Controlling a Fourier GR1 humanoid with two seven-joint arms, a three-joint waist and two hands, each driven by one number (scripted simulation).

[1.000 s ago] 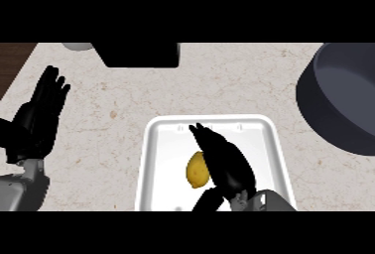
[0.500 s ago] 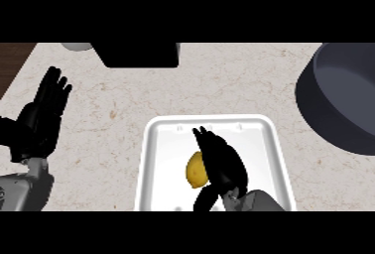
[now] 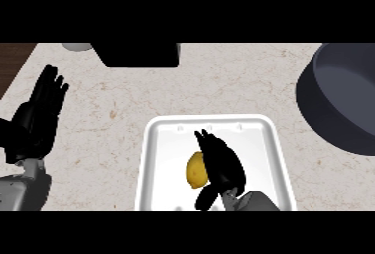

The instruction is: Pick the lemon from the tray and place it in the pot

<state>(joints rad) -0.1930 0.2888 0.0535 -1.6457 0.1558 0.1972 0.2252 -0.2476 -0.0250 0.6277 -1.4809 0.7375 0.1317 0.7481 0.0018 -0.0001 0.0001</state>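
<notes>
The lemon (image 3: 195, 170) lies in the tray (image 3: 164, 163) — the pot (image 3: 338, 106) stands to its right, further back.

You have: one lemon (image 3: 195, 170), one white tray (image 3: 162, 163), one dark pot (image 3: 338, 106), two black hands, left (image 3: 36, 121), right (image 3: 222, 163).

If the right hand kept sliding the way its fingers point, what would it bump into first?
Probably the far rim of the white tray. The right hand points up the view, over the tray beside the lemon; its height above the tray is unclear.
</notes>
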